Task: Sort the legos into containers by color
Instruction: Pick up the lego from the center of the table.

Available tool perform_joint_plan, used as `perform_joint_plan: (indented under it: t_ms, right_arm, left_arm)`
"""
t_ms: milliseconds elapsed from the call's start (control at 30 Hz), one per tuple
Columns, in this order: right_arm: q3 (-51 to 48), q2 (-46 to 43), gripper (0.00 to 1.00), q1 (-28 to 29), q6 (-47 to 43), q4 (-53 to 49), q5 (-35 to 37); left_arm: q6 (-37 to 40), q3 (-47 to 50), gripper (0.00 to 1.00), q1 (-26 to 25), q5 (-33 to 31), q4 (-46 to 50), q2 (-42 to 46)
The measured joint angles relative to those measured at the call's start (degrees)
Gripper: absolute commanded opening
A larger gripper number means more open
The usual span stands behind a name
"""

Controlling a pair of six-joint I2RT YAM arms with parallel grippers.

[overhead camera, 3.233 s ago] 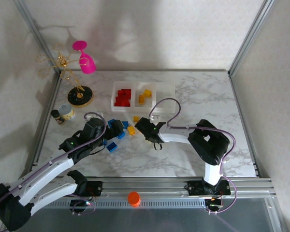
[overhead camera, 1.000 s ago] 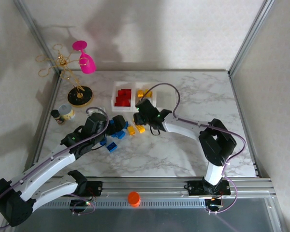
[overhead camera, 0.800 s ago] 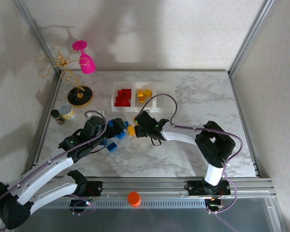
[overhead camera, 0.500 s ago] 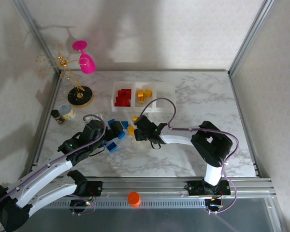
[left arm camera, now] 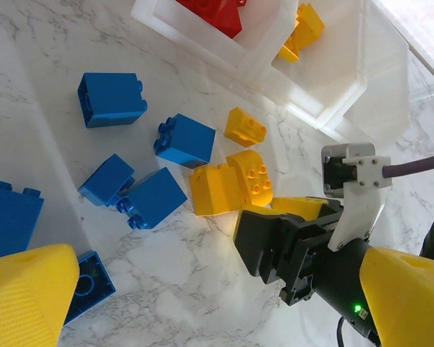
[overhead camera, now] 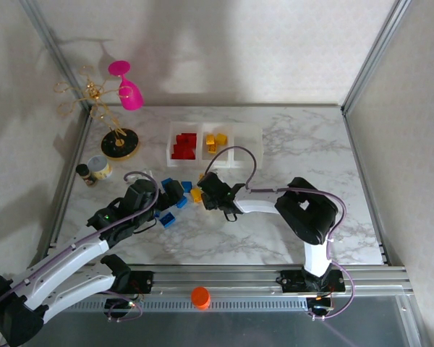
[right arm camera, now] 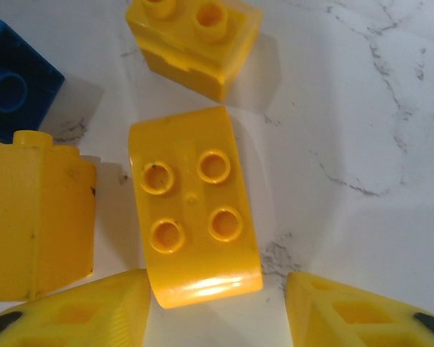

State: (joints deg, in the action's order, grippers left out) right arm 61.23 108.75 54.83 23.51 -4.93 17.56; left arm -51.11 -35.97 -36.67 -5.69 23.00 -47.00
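Note:
The three joined white containers [overhead camera: 235,153] stand at the back middle: red legos [overhead camera: 183,146] in the left one, yellow legos [overhead camera: 215,142] in the middle one. Loose blue legos [overhead camera: 166,183] and yellow ones [overhead camera: 196,194] lie in front. My right gripper [right arm camera: 217,290] is open, low over the table, its yellow fingers [right arm camera: 79,312] either side of the near end of a curved yellow four-stud brick [right arm camera: 194,220]. My left gripper [left arm camera: 217,318] is open above several blue bricks [left arm camera: 184,139], and the right gripper [left arm camera: 289,238] sits between its fingers in that view.
A black-and-gold stand base [overhead camera: 120,143] with a pink glass [overhead camera: 126,90] stands at the back left, a small jar [overhead camera: 100,168] and a bottle [overhead camera: 84,174] beside it. An orange cap [overhead camera: 200,296] rests on the front rail. Bare marble lies to the right.
My right gripper was up beside the middle container a second ago and has come back down to the loose yellow bricks. The left arm has hardly moved.

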Motion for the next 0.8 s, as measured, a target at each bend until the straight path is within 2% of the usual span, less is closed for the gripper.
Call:
perform_joint_plan:
  t_ms: [333, 600, 800]
  right_arm:
    - [1.66, 0.74, 0.34, -0.11, -2.58, -0.20, -0.87]
    - [1.11, -7.30, 0.31, -1.09, -2.27, -3.34, -1.31]
    - [4.44, -10.69, 0.28, -5.81, -1.90, -6.25, -0.85]
  left_arm:
    - [0.04, -0.02, 1.00, 0.00, -0.15, 0.04, -0.72]
    - [0.31, -0.70, 1.00, 0.00, -0.28, 0.02, -0.96]
    - [1.42, -3.82, 1.00, 0.00, -0.28, -0.66, -4.33]
